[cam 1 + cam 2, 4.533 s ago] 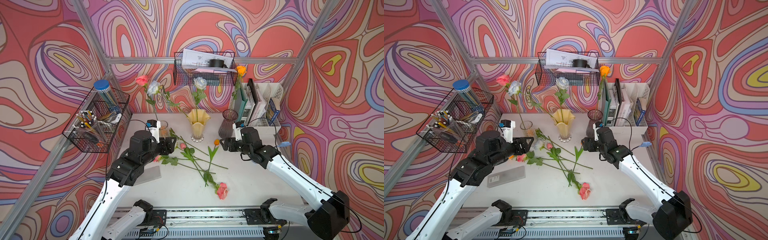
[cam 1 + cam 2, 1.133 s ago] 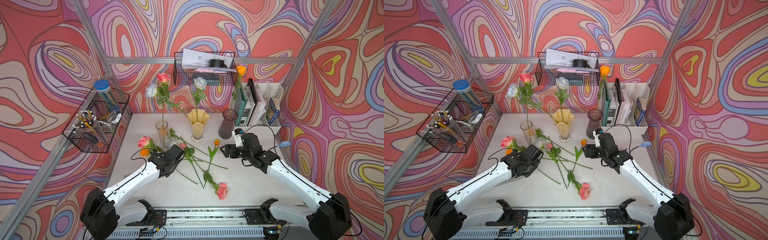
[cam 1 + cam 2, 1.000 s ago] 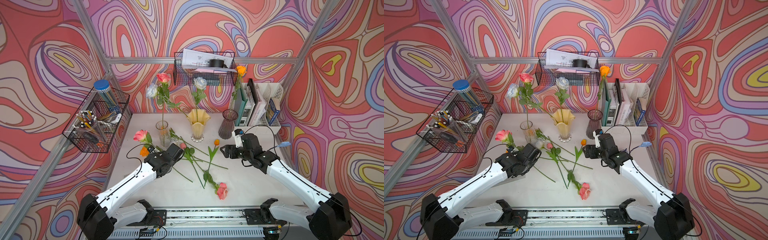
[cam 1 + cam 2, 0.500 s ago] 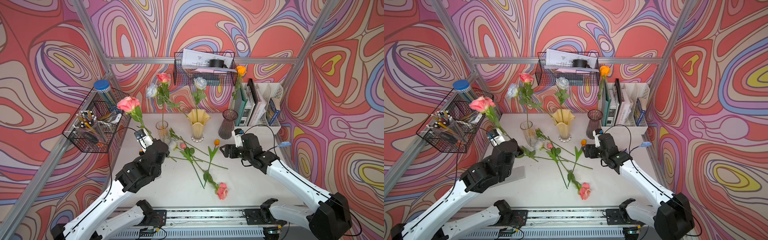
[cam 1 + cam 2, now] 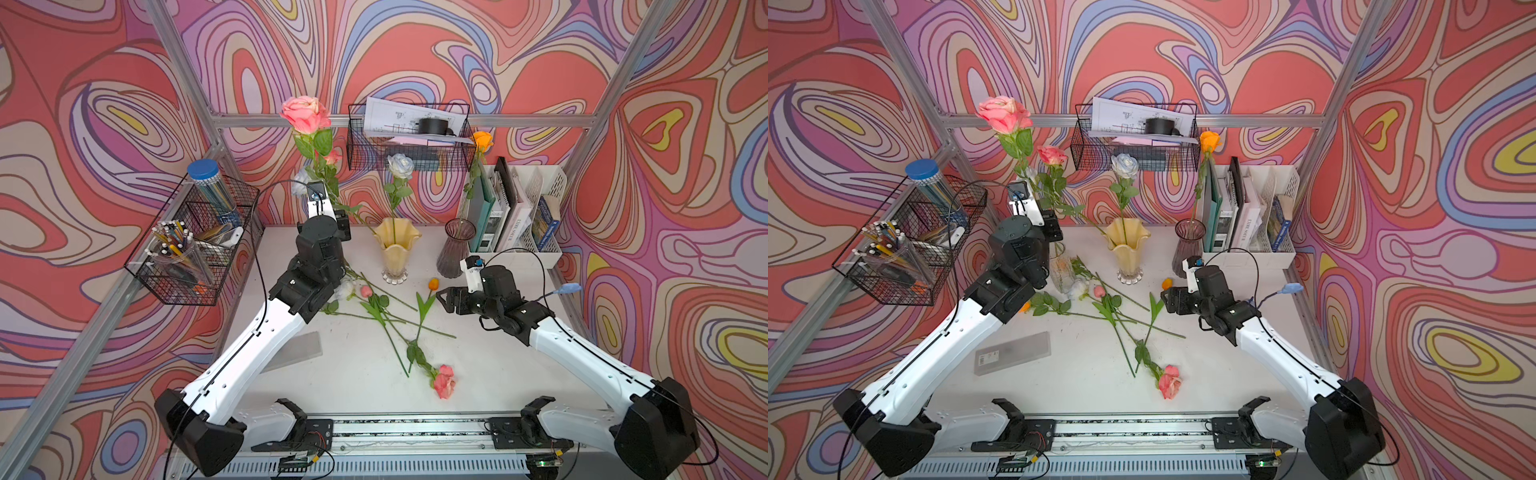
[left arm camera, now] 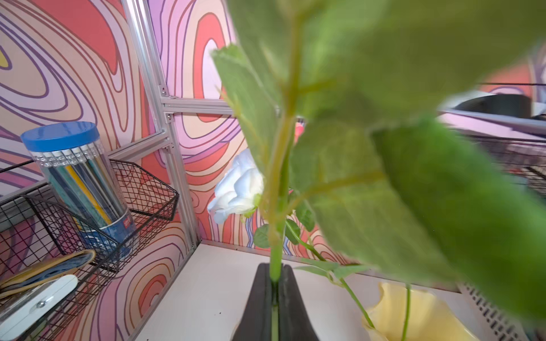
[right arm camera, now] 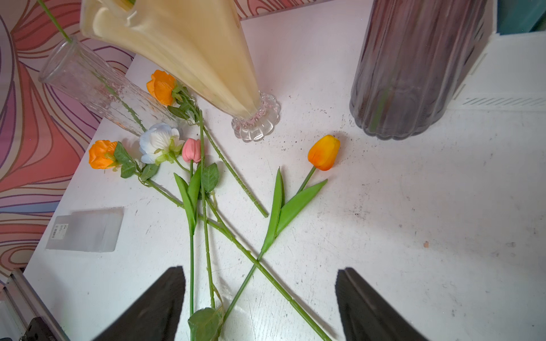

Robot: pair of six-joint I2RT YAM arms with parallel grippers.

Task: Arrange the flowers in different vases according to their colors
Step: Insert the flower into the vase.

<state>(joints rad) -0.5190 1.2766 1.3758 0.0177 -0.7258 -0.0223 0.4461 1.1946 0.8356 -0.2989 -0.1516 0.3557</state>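
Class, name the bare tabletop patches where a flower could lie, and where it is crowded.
Bare: table front, between the lone pink rose and the right arm; between the frosted box and the stems. Crowded: crossed flowers before the yellow vase.

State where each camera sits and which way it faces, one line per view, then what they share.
Both top views: high over the table's front edge, looking down toward the back wall; both arms show, left gripper shut on the pink rose, right gripper open.
Left wrist: behind that gripper, looking level across the rose's stem toward the back-left corner; its fingers show.
Right wrist: looking down at loose flowers on the table; both fingers show.
Shared: all show the yellow vase.
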